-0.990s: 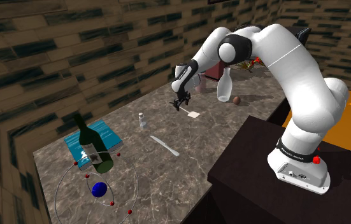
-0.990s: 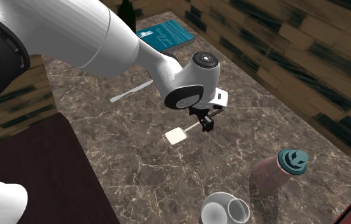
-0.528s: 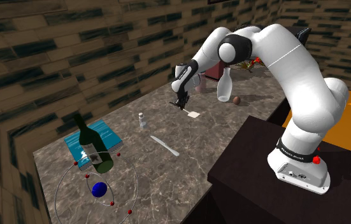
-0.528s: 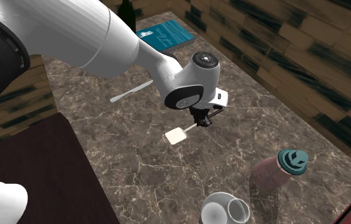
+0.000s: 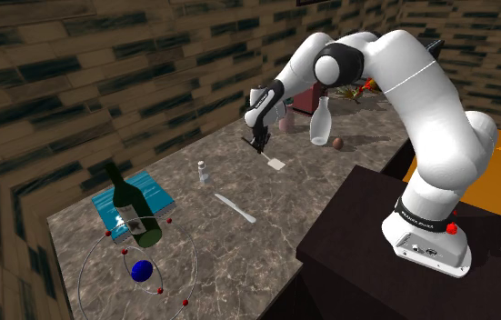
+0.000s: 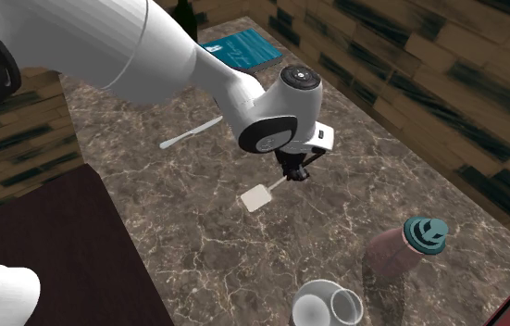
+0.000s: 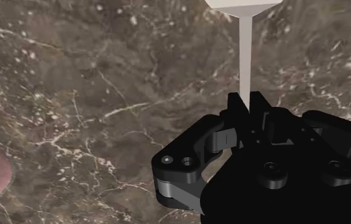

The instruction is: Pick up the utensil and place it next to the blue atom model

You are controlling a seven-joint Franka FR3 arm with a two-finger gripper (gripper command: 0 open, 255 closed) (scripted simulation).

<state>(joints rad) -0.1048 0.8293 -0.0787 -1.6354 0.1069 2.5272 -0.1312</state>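
Gripping: gripper (image 7: pixel 244 107) jaws are closed on the spatula (image 7: pixel 244 57) by its handle end.
Spatula axis: the handle runs straight out from the jaws, blade farthest, low over the counter (image 5: pixel 266 227).
Atom model (image 5: pixel 141 270): well apart, toward the shoulder view's lower left, beyond the bottle (image 5: pixel 130 207).

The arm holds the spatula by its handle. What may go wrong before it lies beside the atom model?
1. The jaws pinch the spatula only by its thin handle, blade sticking out ahead; it may turn or slip.
2. A small bottle and a knife lie on the way; a low carry may hit them.
3. The dark bottle stands close by the atom model, leaving little room.
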